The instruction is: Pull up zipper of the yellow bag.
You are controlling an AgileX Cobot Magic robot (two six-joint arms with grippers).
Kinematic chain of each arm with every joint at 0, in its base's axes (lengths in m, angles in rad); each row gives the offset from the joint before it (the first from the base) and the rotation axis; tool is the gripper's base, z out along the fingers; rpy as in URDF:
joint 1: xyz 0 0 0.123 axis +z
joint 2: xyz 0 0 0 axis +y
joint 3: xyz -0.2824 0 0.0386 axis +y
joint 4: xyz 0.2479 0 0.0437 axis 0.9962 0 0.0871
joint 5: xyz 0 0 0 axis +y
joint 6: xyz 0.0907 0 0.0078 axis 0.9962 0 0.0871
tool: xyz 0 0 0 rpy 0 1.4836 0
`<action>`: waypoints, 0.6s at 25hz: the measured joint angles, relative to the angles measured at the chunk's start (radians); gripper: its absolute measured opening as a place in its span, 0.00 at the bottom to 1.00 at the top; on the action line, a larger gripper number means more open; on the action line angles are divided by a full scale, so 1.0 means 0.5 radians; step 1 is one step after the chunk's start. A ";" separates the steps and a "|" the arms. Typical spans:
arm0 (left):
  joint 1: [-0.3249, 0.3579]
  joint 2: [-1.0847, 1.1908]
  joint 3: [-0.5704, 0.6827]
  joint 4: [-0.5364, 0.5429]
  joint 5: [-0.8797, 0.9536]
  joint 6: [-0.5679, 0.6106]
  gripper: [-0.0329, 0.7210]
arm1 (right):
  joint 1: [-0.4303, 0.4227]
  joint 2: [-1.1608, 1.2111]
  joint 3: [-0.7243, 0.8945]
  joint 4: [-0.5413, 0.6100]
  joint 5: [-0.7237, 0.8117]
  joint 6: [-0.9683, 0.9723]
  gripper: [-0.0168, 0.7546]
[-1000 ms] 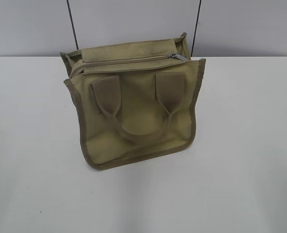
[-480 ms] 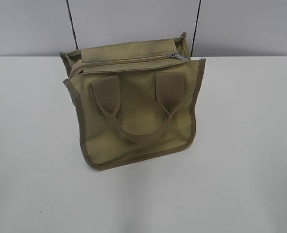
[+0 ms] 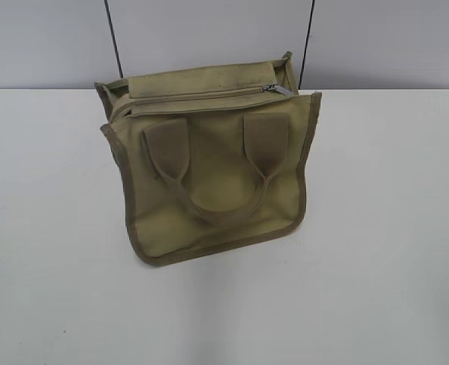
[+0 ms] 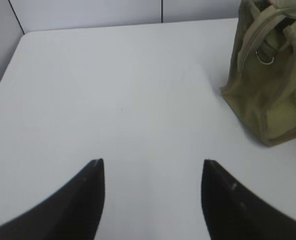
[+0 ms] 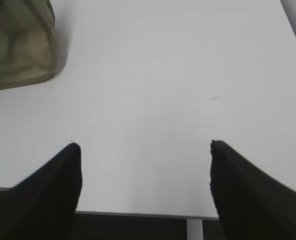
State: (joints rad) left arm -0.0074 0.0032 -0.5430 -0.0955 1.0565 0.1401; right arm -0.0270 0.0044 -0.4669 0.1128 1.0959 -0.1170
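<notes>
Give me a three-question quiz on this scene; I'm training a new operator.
1. True or false: the left gripper is shut on the bag.
2. In the exterior view, the zipper pull sits at which end of the zip line? A) left B) right C) middle
3. Fill in: the right gripper hovers over the bare ____.

Key: 1 false; 2 B; 3 table.

Two black claws, wrist views only.
Left gripper (image 4: pixel 153 200): two matte black fingers (image 4: pixel 77 205), broad at the base, tapering to narrow blunt tips, inner edges curved; faint pale specks on the right-hand finger. Right gripper (image 5: pixel 145 185): same black tapered fingers (image 5: pixel 248 195), slightly rough edge at the tips. No cables, screws or markings visible.
</notes>
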 joint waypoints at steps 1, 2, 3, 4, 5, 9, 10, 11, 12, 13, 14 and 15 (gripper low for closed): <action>0.000 -0.015 0.000 0.000 -0.004 0.000 0.65 | 0.000 -0.015 0.000 0.002 -0.002 0.000 0.78; 0.000 -0.017 0.001 0.000 -0.001 0.000 0.65 | -0.003 -0.017 0.000 0.005 0.000 0.000 0.78; 0.000 -0.017 0.001 -0.002 -0.001 0.000 0.65 | -0.003 -0.018 0.000 0.005 -0.002 0.000 0.78; 0.000 -0.017 0.002 -0.001 -0.001 0.000 0.65 | -0.003 -0.018 0.000 0.007 -0.004 0.000 0.78; 0.000 -0.019 0.002 0.000 -0.001 0.000 0.65 | -0.003 -0.018 0.000 0.007 -0.004 -0.002 0.78; 0.000 -0.020 0.002 0.000 -0.001 0.000 0.64 | -0.003 -0.018 0.000 0.007 -0.004 -0.002 0.78; 0.000 -0.020 0.002 0.000 -0.001 0.000 0.64 | -0.003 -0.018 0.000 0.007 -0.004 -0.002 0.78; 0.000 -0.020 0.002 0.000 -0.001 0.000 0.63 | -0.003 -0.018 0.000 0.007 -0.004 -0.002 0.78; 0.000 -0.020 0.002 0.000 -0.001 0.000 0.63 | -0.003 -0.018 0.000 0.007 -0.004 -0.002 0.78; 0.000 -0.020 0.002 0.000 -0.001 0.000 0.63 | -0.003 -0.018 0.000 0.007 -0.004 -0.002 0.78; 0.000 -0.020 0.002 0.000 -0.001 0.000 0.63 | -0.003 -0.018 0.000 0.007 -0.004 -0.002 0.78; 0.000 -0.020 0.002 0.000 -0.001 0.000 0.63 | -0.003 -0.018 0.000 0.007 -0.004 0.000 0.78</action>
State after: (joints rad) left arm -0.0075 -0.0070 -0.5419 -0.0954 1.0558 0.1401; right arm -0.0284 -0.0047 -0.4669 0.1162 1.0938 -0.1170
